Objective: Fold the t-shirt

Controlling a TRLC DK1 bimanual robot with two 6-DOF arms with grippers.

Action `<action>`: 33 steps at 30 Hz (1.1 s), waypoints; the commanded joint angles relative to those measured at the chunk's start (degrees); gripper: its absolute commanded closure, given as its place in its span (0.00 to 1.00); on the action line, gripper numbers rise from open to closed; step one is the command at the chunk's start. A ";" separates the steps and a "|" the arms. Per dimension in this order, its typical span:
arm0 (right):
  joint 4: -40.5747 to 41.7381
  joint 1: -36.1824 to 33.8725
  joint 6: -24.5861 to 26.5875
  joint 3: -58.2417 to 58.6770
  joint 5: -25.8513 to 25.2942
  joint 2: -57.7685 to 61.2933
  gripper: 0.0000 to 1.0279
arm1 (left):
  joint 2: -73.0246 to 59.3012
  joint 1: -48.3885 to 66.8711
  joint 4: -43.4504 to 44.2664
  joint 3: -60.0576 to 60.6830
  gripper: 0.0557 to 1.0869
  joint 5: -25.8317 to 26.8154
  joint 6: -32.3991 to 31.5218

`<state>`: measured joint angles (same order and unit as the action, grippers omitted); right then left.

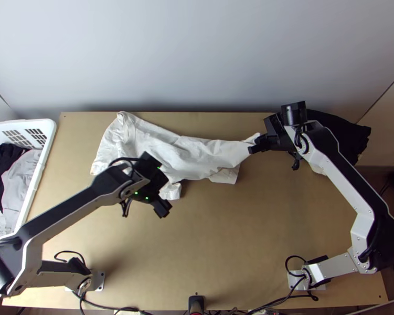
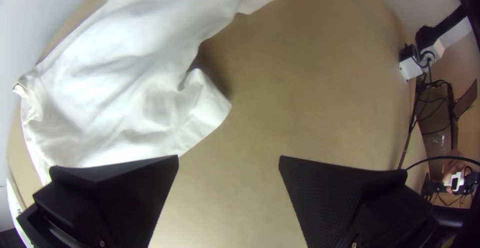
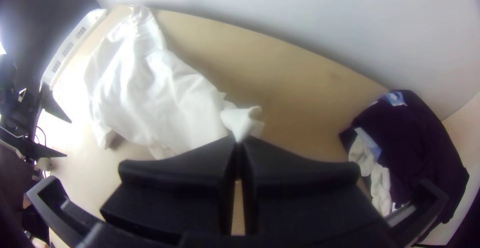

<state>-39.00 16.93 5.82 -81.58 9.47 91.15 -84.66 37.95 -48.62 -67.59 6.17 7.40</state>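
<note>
Noted in top view: white t-shirt [image 1: 189, 152] on the far part of the counter [image 1: 223, 236], rumpled, unevenly spread, with loose creases and narrowing toward the right gripper [image 1: 254, 146]. Right gripper: together, clamped on the t-shirt's narrow end, with a small tuft of cloth standing beyond the fingertips in right wrist view. Left gripper [image 1: 164, 184]: wide apart, without cloth between the fingers, near the t-shirt's near edge. Recorded at the far right: dark clothes [image 1: 338, 128], heaped. At the left: white basket [image 1: 40, 170] with dark and pale garments inside.
</note>
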 commanded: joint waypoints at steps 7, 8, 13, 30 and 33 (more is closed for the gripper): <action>0.07 0.21 -0.02 3.18 -0.07 -3.53 0.97 | -10.70 2.04 8.02 -1.31 0.05 -2.83 -1.77; 0.07 0.21 0.15 3.45 -0.07 -3.88 0.97 | -11.40 2.04 8.28 -1.75 0.05 -3.10 -2.04; -0.02 0.12 0.42 4.06 -0.07 -5.11 0.97 | -15.09 2.12 10.04 -3.16 0.06 -3.80 -2.30; 0.07 -0.32 0.50 4.50 -0.07 -6.34 0.97 | -20.01 0.54 9.60 -5.88 0.97 -0.99 -0.89; 0.07 -0.67 0.24 4.24 -0.07 -6.78 0.97 | -16.50 0.28 8.10 -6.50 0.96 -0.99 -0.98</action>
<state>-38.98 16.62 6.35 -76.97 9.43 84.95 -103.98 38.92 -38.85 -73.19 4.32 6.26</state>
